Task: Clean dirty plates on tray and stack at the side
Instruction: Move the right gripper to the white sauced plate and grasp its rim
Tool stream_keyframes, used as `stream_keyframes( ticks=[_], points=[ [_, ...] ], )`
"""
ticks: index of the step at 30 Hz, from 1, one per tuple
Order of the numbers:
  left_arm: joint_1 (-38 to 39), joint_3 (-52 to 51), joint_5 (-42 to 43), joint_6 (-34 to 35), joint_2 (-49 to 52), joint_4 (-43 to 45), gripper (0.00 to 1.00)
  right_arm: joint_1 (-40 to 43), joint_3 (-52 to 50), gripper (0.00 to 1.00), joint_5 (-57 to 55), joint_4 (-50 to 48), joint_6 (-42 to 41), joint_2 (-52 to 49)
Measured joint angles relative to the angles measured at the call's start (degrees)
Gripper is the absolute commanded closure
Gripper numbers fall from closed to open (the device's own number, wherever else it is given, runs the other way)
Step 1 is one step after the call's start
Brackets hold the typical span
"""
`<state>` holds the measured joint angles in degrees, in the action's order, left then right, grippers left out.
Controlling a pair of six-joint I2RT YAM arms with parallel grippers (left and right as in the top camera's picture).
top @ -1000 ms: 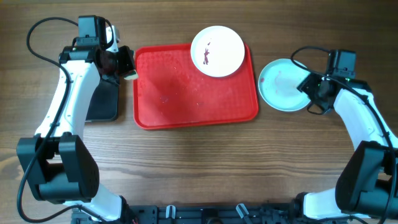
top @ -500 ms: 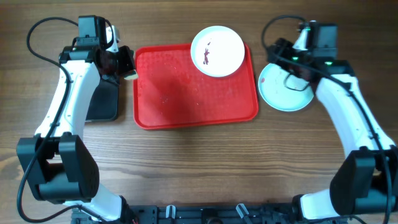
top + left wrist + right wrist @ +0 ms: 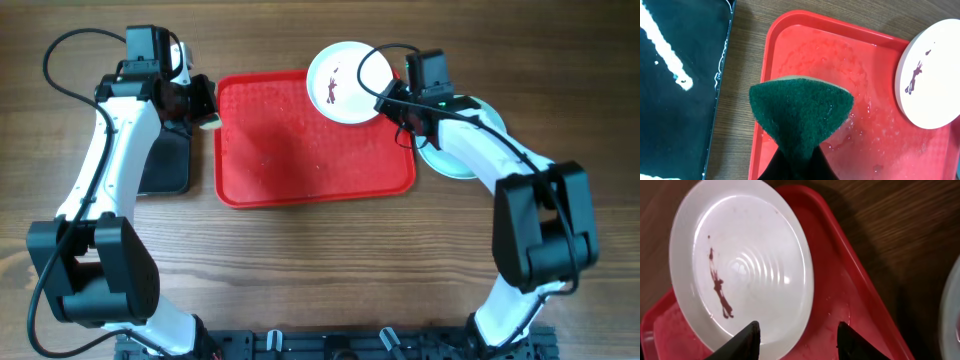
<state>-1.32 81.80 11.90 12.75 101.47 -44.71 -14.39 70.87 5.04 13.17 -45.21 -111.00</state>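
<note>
The red tray (image 3: 300, 160) lies mid-table. A white plate (image 3: 345, 82) with a dark reddish smear rests at its far right corner, partly over the rim; it also shows in the right wrist view (image 3: 740, 265) and the left wrist view (image 3: 935, 80). A pale blue plate (image 3: 455, 160) lies on the table right of the tray, mostly under my right arm. My right gripper (image 3: 797, 340) is open, its jaws astride the white plate's near rim. My left gripper (image 3: 205, 105) is shut on a green sponge (image 3: 800, 110) over the tray's left edge (image 3: 771, 65). A third plate is not visible.
A smaller black tray (image 3: 165, 165) with white glare streaks (image 3: 662, 45) lies left of the red tray. The red tray floor is wet (image 3: 840, 55). Wooden table surrounds everything.
My right arm has swung left from the pale blue plate to the white plate on the tray corner. The left arm and sponge have not moved.
</note>
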Motion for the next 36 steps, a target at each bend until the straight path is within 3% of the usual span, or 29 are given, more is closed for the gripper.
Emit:
stream_keyframes(
  ticks=[15, 25, 33, 36],
  points=[
    [0.1, 0.0, 0.0, 0.0, 0.0, -0.2, 0.96, -2.9, 0.0, 0.94, -0.6, -1.6, 3.0, -5.8],
    [0.1, 0.0, 0.0, 0.0, 0.0, -0.3, 0.96, -6.5, 1.7, 0.95, 2.8, 6.9, 8.8, -5.6],
    [0.1, 0.0, 0.0, 0.0, 0.0, -0.5, 0.96, -8.6, 3.5, 0.35, 6.6, 15.2, 18.8, -4.5],
    [0.1, 0.0, 0.0, 0.0, 0.0, -0.5, 0.96, -8.7, 4.9, 0.31, 6.3, 16.7, 24.5, -4.5]
  ],
)
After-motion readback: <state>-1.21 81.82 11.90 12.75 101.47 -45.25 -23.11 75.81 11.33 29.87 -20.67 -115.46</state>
